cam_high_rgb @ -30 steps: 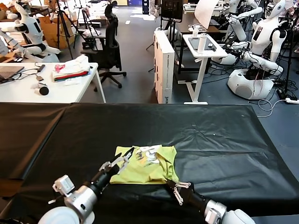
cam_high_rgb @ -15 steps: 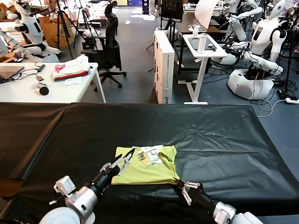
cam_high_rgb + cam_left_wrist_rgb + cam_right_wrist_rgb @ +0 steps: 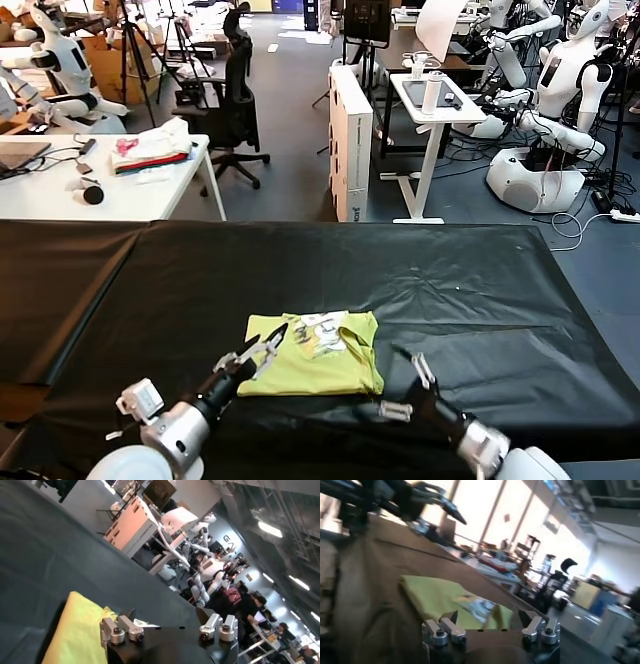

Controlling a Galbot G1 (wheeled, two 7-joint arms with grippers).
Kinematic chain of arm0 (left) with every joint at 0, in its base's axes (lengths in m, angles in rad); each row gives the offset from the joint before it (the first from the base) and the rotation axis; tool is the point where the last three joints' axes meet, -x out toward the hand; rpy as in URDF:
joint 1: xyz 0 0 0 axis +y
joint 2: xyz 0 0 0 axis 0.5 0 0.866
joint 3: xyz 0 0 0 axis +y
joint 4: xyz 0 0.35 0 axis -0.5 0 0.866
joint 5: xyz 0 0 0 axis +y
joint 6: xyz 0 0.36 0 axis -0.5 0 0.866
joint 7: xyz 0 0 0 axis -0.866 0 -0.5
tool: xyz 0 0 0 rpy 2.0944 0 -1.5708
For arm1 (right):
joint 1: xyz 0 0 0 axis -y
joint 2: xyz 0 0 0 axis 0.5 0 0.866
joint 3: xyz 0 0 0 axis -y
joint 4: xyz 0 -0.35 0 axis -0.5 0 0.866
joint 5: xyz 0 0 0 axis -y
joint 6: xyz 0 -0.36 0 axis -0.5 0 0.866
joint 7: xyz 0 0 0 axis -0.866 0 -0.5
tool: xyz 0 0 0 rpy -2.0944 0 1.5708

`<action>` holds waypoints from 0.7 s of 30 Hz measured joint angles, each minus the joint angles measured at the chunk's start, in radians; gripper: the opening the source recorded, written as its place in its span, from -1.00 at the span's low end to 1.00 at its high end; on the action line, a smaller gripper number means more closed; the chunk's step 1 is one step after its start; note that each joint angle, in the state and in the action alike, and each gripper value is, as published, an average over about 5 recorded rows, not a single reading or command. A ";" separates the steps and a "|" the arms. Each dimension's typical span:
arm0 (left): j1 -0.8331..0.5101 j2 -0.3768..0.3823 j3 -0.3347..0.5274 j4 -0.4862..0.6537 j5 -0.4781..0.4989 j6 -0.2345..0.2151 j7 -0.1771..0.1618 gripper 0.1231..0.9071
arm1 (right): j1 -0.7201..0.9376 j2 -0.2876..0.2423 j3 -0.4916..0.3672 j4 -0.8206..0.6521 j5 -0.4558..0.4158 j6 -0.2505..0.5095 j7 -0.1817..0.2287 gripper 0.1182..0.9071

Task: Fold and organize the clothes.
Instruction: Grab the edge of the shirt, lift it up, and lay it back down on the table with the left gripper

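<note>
The clothes, one lime yellow-green T-shirt [image 3: 315, 365], lie folded into a small rectangle on the black table cover [image 3: 480, 300], with the white print [image 3: 325, 333] facing up at the far edge. My left gripper [image 3: 262, 350] hovers open over the shirt's left edge with nothing between its fingers. In the left wrist view the T-shirt [image 3: 80, 630] shows beside the left gripper [image 3: 166, 616]. My right gripper [image 3: 410, 390] stands open just off the shirt's near right corner, holding nothing. In the right wrist view the T-shirt [image 3: 437, 597] lies beyond the right gripper [image 3: 488, 617].
The black cover spans the whole table, with creases to the right and its near edge close to my arms. Beyond it stand a white table [image 3: 60, 190] with a pile of pink, white and red cloth [image 3: 152, 148], an office chair [image 3: 232, 110] and other robots [image 3: 560, 100].
My right gripper opened, let go of the shirt's near right corner and drew back to the right. The corner now lies flat. The left gripper has barely moved.
</note>
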 joint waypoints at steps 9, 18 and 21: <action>0.015 -0.012 0.000 -0.005 0.030 -0.020 0.006 1.00 | 0.168 0.091 -0.151 -0.027 -0.009 -0.293 0.069 1.00; 0.030 -0.027 0.000 -0.003 0.051 -0.034 0.015 1.00 | 0.201 0.143 -0.177 -0.079 0.004 -0.320 0.125 1.00; 0.030 -0.031 0.001 -0.003 0.055 -0.035 0.016 1.00 | 0.191 0.158 -0.154 -0.082 0.041 -0.309 0.155 1.00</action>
